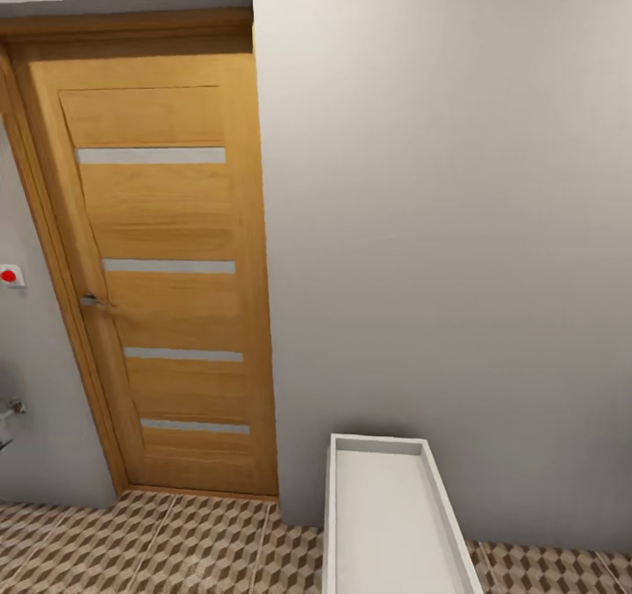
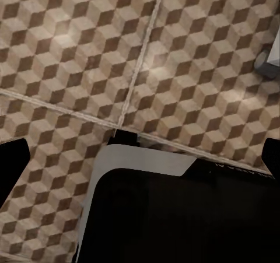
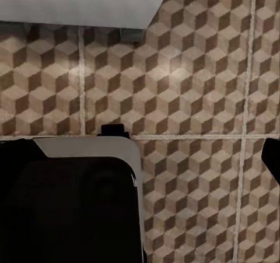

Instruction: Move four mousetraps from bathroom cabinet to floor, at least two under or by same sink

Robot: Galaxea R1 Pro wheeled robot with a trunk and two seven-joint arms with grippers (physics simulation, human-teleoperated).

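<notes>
Both grippers hang over the floor (image 2: 70, 53); whether their jaws hold anything I cannot tell, dark fingertips barely showing at the frame edges. No mousetraps or cabinet ahead, just a door (image 1: 158, 278) and white tray (image 1: 386, 515). Likely travelling; next, find the cabinet.

Soft, even light is washing over the plain grey wall (image 1: 439, 225), which is darkening toward its lower right. A shadow is falling beneath the frame of the orange-brown wooden door (image 1: 162, 261). Pale glare patches are blooming on the cube-patterned brown and beige floor tiles (image 2: 175, 70) in both slightly blurred wrist views.
</notes>
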